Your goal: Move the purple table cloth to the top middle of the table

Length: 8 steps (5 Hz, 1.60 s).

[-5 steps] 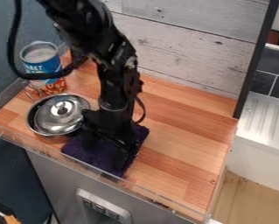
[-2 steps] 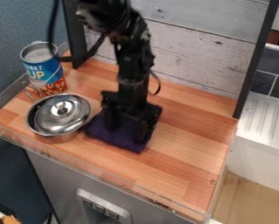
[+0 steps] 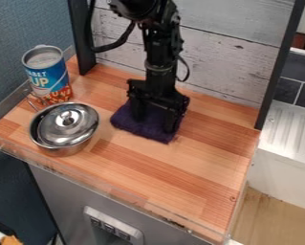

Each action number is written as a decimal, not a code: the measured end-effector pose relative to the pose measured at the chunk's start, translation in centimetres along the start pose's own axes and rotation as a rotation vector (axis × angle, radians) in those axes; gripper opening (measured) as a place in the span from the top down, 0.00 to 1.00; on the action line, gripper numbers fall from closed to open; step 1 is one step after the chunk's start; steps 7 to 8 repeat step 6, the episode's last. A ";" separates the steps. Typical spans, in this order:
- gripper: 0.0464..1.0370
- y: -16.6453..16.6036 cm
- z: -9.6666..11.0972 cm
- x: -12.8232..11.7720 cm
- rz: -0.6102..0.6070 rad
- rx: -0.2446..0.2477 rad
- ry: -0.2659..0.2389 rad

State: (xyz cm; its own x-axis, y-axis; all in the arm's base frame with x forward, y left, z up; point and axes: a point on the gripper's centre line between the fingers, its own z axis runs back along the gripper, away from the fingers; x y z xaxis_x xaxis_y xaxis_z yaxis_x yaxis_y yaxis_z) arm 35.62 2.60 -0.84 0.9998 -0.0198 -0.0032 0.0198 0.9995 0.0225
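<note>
The gripper is over the back middle of the wooden table, pointing down with its two fingers spread apart. Directly beneath it lies the purple cloth, spread on the tabletop. Both fingertips come down onto the cloth, and some of it shows between them. The cloth's back part is hidden behind the gripper, and its front edge and left corner are visible.
A metal pot with a lid stands left of the cloth, with a soup can behind it. A whitewashed plank wall closes off the back, and a clear rim runs along the front.
The gripper and the purple cloth have moved together from the table's front toward the back and slightly right. The pot and can are where they were.
</note>
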 end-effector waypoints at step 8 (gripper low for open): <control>0.04 2.2 6.2 -0.3 0.028 -0.023 -0.107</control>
